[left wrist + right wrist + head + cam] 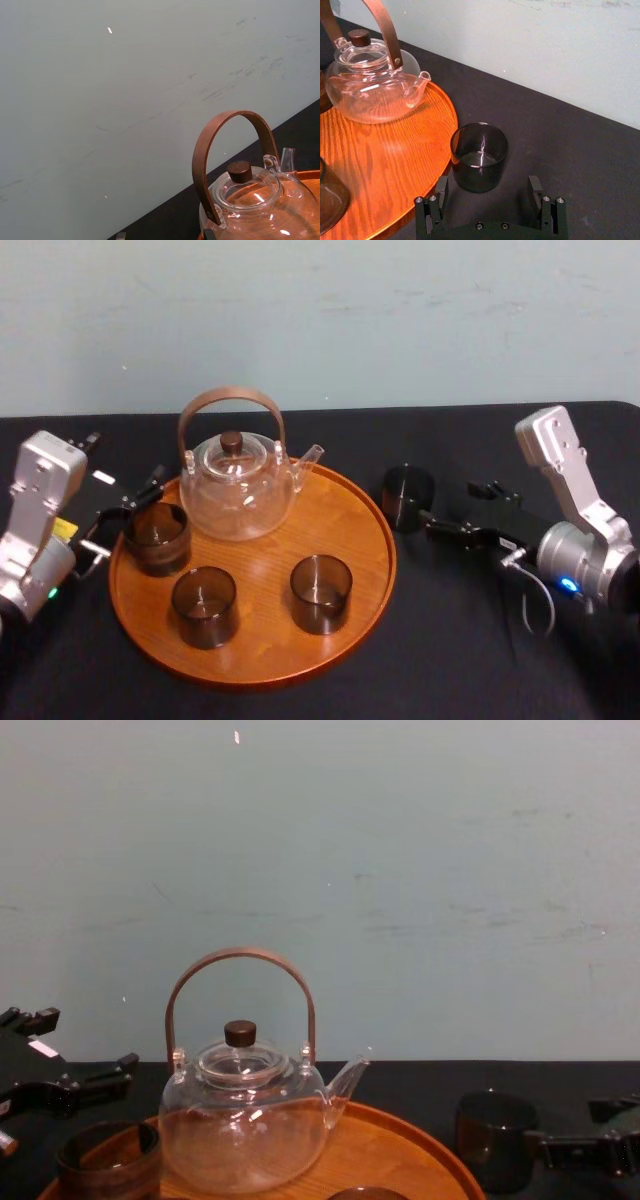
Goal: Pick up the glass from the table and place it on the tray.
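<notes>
We have yet to grasp the glass (479,157), standing on the counter (570,150) beside the tray (395,150), our right hand (489,184) wide open before it, left hand (128,510) open across the tray.

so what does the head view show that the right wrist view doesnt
The head view adds the left hand, open, at the left rim of the tray, and all three glasses standing whole on the tray. The right wrist view adds the right hand seen from behind, its fingers open and the glass on the table just ahead of them. Both share the tray, the teapot and that glass beside the tray's right rim.
</notes>
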